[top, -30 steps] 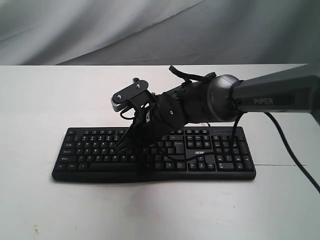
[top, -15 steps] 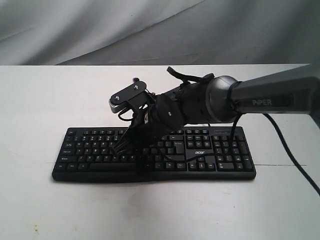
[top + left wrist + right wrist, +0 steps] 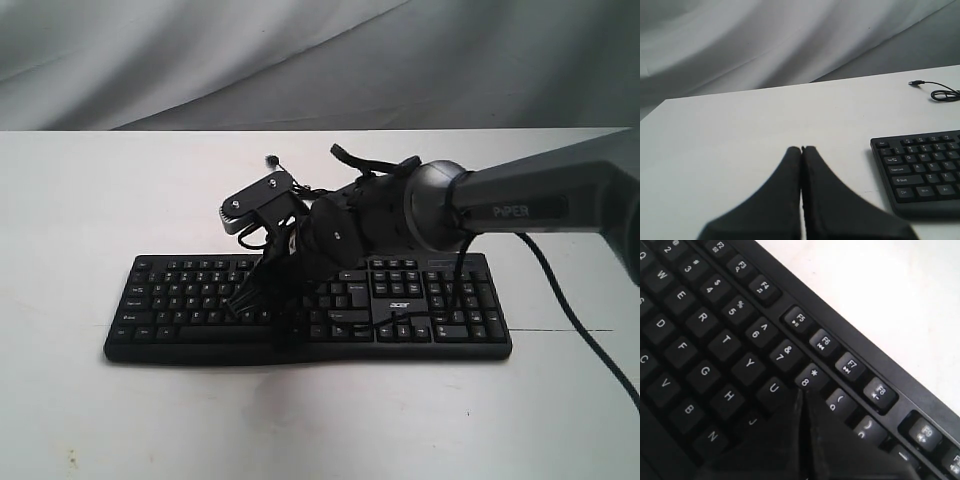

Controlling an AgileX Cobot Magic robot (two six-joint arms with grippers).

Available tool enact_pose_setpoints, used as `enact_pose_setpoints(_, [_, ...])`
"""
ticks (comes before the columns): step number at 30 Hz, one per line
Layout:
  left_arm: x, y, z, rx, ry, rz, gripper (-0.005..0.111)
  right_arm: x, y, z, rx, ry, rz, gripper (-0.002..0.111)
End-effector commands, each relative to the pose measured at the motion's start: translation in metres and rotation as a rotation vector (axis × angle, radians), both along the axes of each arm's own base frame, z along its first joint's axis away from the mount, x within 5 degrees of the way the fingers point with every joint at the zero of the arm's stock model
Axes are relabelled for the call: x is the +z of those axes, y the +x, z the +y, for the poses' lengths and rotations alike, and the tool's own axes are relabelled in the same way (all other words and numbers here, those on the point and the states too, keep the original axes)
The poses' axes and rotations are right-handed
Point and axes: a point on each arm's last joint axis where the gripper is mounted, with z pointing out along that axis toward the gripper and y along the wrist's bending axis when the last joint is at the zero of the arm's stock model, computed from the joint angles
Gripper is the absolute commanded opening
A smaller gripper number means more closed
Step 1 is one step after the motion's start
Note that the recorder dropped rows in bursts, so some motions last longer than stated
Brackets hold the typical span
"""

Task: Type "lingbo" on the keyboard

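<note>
The black keyboard (image 3: 170, 300) lies across the middle of the white table, with its "acer" logo (image 3: 397, 298) right of centre. My right gripper (image 3: 243, 300) reaches in from the right and slants down onto the letter keys, shut with nothing held. In the right wrist view the right gripper (image 3: 802, 391) has its tips between the U key (image 3: 774, 388), the 8 key (image 3: 808, 377) and the 9 key (image 3: 839, 401), hiding the key beneath them. My left gripper (image 3: 801, 148) is shut over bare table, left of the keyboard (image 3: 922, 167). It does not show in the exterior view.
The keyboard's thin cable with its plug (image 3: 935, 92) lies coiled on the table behind it. A black arm cable (image 3: 575, 310) trails off to the right. A grey cloth backdrop (image 3: 300, 60) hangs behind the table.
The right arm's gripper has sunk slightly toward the keys. The keyboard has not moved.
</note>
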Motion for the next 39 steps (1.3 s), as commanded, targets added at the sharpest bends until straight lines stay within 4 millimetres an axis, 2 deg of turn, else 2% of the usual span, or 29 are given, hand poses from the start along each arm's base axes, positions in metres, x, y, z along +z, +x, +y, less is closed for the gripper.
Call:
enact_pose_setpoints(1, [0.0, 0.0, -0.001, -0.008, -0.005, -0.01, 0.0, 0.001, 0.0, 0.001, 0.004, -0.005, 0.002, 0.0])
enact_pose_setpoints(10, [0.0, 0.0, -0.001, -0.008, -0.005, -0.01, 0.0, 0.028, -0.001, -0.002, 0.007, 0.018, -0.028, 0.0])
enact_pose_setpoints(14, [0.0, 0.0, -0.001, -0.008, -0.005, -0.01, 0.0, 0.035, -0.01, 0.004, 0.032, 0.013, -0.02, 0.0])
enact_pose_setpoints(23, [0.0, 0.0, -0.001, -0.008, -0.005, -0.01, 0.0, 0.036, -0.035, 0.029, 0.099, 0.028, -0.014, 0.0])
enact_pose_setpoints(30, [0.0, 0.0, -0.001, -0.008, -0.005, -0.01, 0.0, 0.016, -0.034, 0.029, 0.092, 0.001, 0.02, 0.0])
enact_pose_setpoints(39, [0.0, 0.0, -0.001, -0.008, -0.005, -0.01, 0.0, 0.014, -0.028, 0.024, 0.081, -0.005, 0.013, 0.0])
